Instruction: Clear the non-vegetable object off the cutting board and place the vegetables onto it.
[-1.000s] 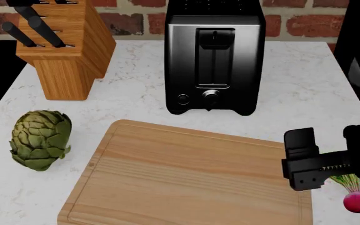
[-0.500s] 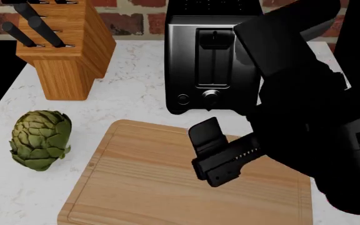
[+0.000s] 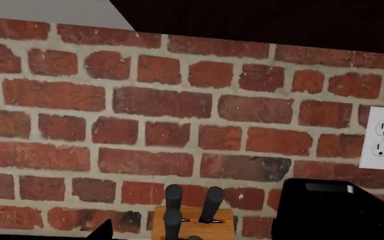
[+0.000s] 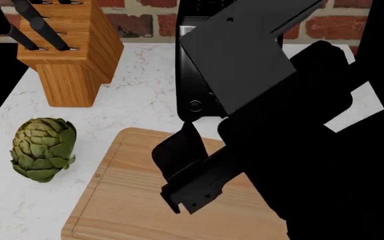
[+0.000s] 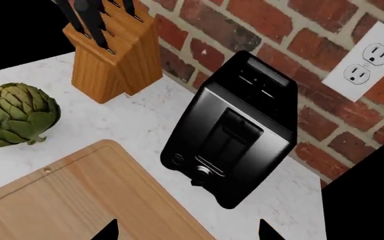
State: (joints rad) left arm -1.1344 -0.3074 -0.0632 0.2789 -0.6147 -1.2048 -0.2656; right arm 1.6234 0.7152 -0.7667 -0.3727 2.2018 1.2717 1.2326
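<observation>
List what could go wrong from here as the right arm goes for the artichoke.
The right arm fills much of the head view and hides the toaster close behind it, so a wide swing might clip it. The artichoke is round and sits near the counter's edge; a nudge could roll it off. The knife block stands just behind it.

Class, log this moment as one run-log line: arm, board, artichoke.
arm: right gripper open above board | board: visible part bare | artichoke: on counter, off board | left gripper: open
</observation>
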